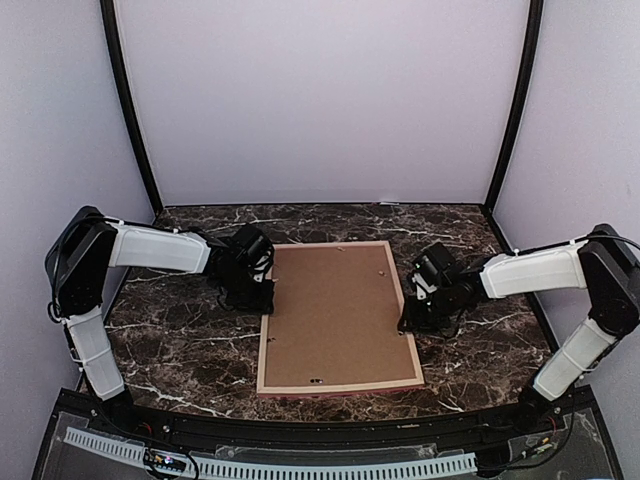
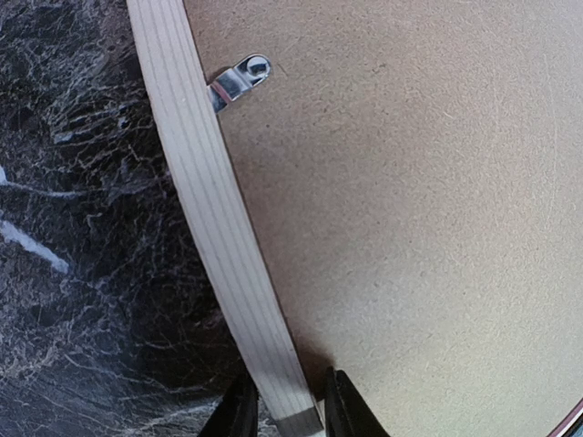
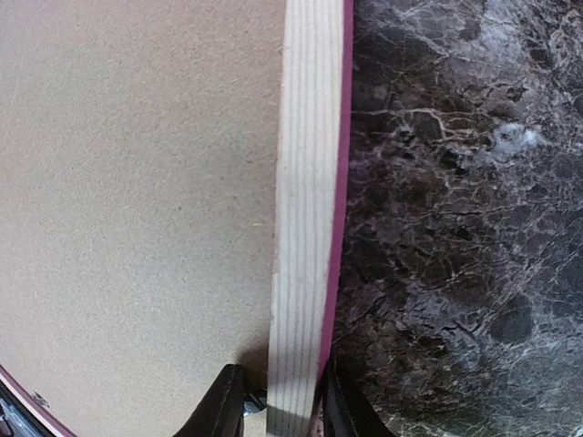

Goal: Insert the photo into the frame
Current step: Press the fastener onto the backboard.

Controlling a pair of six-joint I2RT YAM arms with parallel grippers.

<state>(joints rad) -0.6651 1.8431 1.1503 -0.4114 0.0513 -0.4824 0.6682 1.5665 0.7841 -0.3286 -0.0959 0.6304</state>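
The frame (image 1: 340,388) lies face down on the marble table, pale wood rails and a thin pink edge showing. The plain brown backing board (image 1: 335,315) fills it. The photo is hidden. My left gripper (image 1: 262,298) straddles the frame's left rail; in the left wrist view the gripper (image 2: 284,410) is part open round the pale rail (image 2: 214,209). My right gripper (image 1: 408,322) straddles the right rail; in the right wrist view the gripper (image 3: 278,405) is part open round the rail (image 3: 305,182), one finger on the board side, one on the pink outer side.
A metal turn tab (image 2: 239,80) on the left rail overlaps the backing board (image 2: 410,228). Dark marble tabletop (image 1: 180,350) surrounds the frame. Lilac walls enclose the back and sides. Both arms reach in from the sides.
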